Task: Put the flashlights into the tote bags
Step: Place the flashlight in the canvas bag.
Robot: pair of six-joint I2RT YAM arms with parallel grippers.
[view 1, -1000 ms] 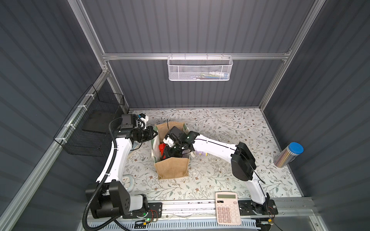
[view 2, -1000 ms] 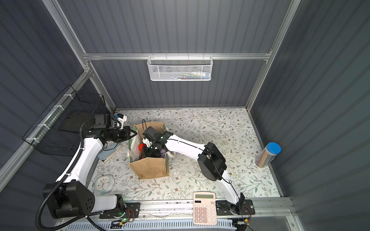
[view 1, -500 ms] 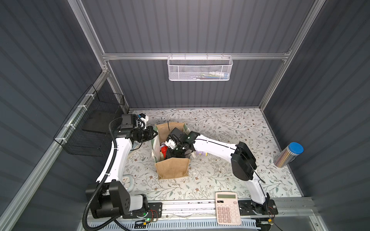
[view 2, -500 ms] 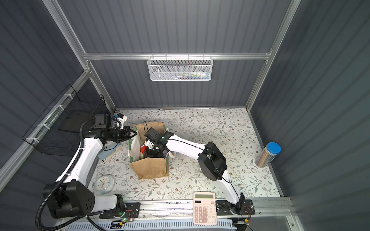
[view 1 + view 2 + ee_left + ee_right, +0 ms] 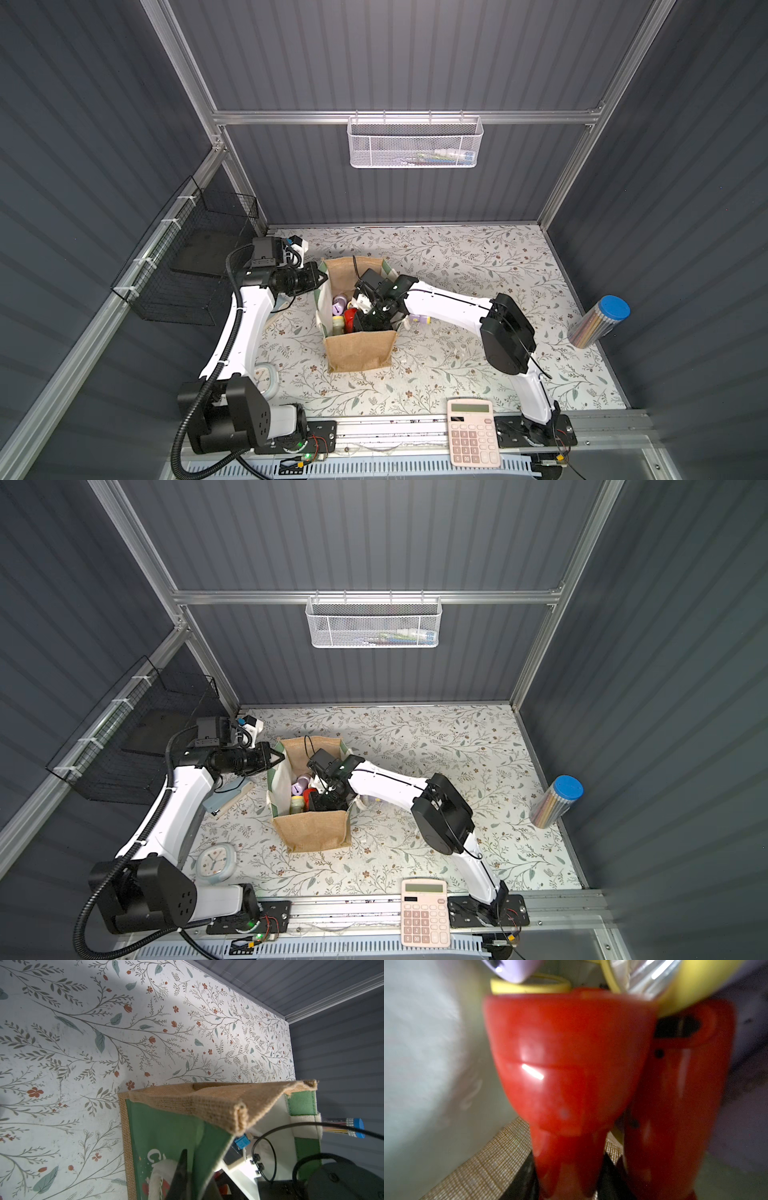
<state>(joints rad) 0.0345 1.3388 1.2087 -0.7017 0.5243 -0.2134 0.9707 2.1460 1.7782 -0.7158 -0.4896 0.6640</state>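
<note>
The tan jute tote bag (image 5: 359,351) (image 5: 316,833) stands open mid-table in both top views. My left gripper (image 5: 322,279) (image 5: 276,756) (image 5: 195,1184) is shut on the bag's green side panel (image 5: 166,1130) at its rim. My right gripper (image 5: 370,322) (image 5: 566,1180) reaches down inside the bag, shut on the handle of a red flashlight (image 5: 566,1064). Beside it are a second red flashlight (image 5: 675,1095) and lilac ones with yellow rings (image 5: 338,305). A pale one (image 5: 337,325) lies near the front wall. One lilac flashlight (image 5: 419,320) lies on the table under the right arm.
A calculator (image 5: 471,432) sits at the front edge and a pencil tube with a blue lid (image 5: 598,328) leans at the right wall. A round clock (image 5: 215,862) and a blue-grey flat item (image 5: 228,796) lie left of the bag. A black wire basket (image 5: 187,257) hangs on the left wall.
My right gripper has sunk deeper into the bag with the red flashlight. The left arm has held still on the bag's side.
</note>
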